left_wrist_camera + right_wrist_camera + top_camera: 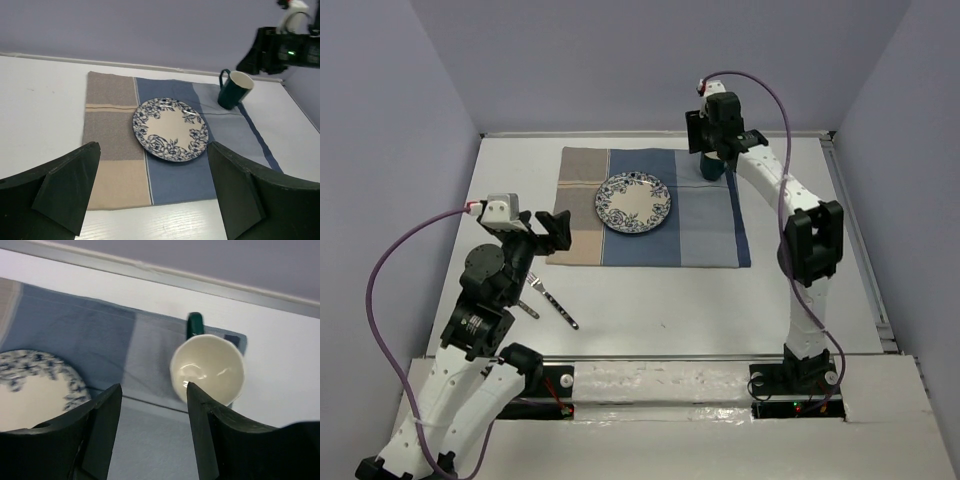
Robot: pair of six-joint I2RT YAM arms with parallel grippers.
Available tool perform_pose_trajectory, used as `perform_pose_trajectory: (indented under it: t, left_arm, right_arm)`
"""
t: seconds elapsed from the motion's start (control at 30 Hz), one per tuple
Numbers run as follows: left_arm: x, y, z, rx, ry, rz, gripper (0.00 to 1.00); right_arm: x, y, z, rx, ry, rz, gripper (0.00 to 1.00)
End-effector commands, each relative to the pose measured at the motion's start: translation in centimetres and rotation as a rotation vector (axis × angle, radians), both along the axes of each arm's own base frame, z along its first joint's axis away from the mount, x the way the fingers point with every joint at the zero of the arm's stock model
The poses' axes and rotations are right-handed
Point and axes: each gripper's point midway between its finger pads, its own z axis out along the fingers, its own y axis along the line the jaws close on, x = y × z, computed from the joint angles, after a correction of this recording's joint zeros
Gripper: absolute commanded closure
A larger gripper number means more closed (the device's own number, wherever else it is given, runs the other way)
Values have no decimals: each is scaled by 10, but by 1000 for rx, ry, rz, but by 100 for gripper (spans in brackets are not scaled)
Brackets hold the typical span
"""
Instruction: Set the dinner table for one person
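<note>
At the far right corner of the placemat (pixel 705 235), the mug (pixel 207 367) is standing upright on its own. The right claw (pixel 154 390) is hanging just above and beside it, jaws parted and gripping nothing. We are judging the spot sensible, since a drink belongs beyond and to the right of the plate (pixel 633 204), which is lying in the middle of the cloth. The desk (pixel 650 300) is spreading white beneath everything, with both arms bolted at its near edge. On its bare near-left part the fork (pixel 552 303) is lying off the placemat, not yet beside the plate. The left claw (pixel 557 228) is hovering just beyond it, spread wide and empty. We are expecting that arm's own links, hanging close over the fork, to be crowding any reach down.
</note>
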Motion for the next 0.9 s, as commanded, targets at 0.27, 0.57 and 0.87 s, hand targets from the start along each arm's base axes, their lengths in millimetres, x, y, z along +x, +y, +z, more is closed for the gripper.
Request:
perform_pose_trajectory:
  t: [0.27, 0.57, 0.87]
  left_arm:
    - [-22, 94, 32, -149, -141, 437, 1]
    - [-22, 103, 32, -169, -154, 473, 1]
    - [-19, 99, 31, -163, -148, 453, 1]
  right_arm:
    - [-239, 268, 26, 354, -48, 646, 41]
    - [-331, 343, -68, 243, 99, 764, 46]
    - [-384, 381, -121, 120, 161, 825, 47]
